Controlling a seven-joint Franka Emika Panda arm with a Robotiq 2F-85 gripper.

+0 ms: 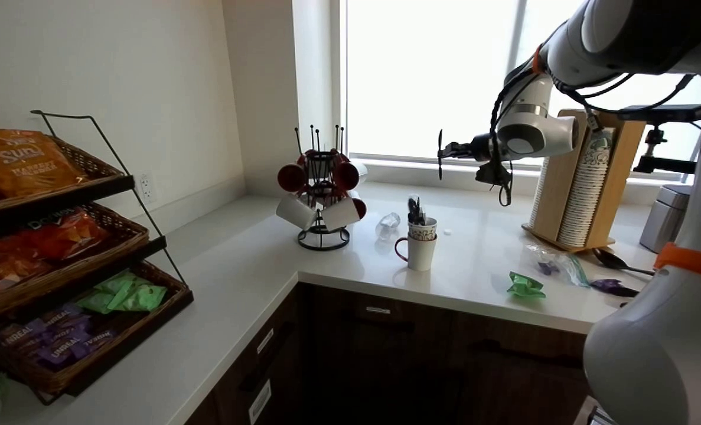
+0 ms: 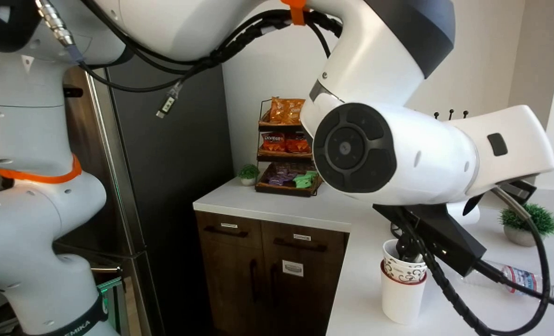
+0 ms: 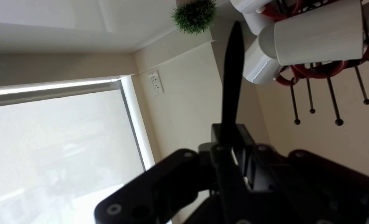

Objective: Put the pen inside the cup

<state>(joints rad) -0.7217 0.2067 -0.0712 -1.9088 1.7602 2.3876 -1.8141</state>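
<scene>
My gripper (image 1: 448,151) is shut on a slim dark pen (image 1: 440,154), which stands upright across the fingertips in an exterior view. In the wrist view, the pen (image 3: 233,71) extends up from between the fingertips of the gripper (image 3: 231,137). The cup is a white mug (image 1: 421,255) with a red-rimmed side handle, standing upright on the counter; it shows also in an exterior view (image 2: 400,301). A patterned paper cup (image 1: 423,230) with dark utensils sits in its mouth. The gripper is well above the cup and apart from it. In an exterior view the wrist hides the fingers.
A wire mug tree (image 1: 322,241) with red and white mugs stands beside the cup. A clear bottle (image 2: 522,277) lies behind the cup. A wooden cup rack (image 1: 613,183), a green wrapper (image 1: 525,285) and a black spoon (image 1: 616,260) are on the counter. A snack rack (image 1: 105,189) stands further along.
</scene>
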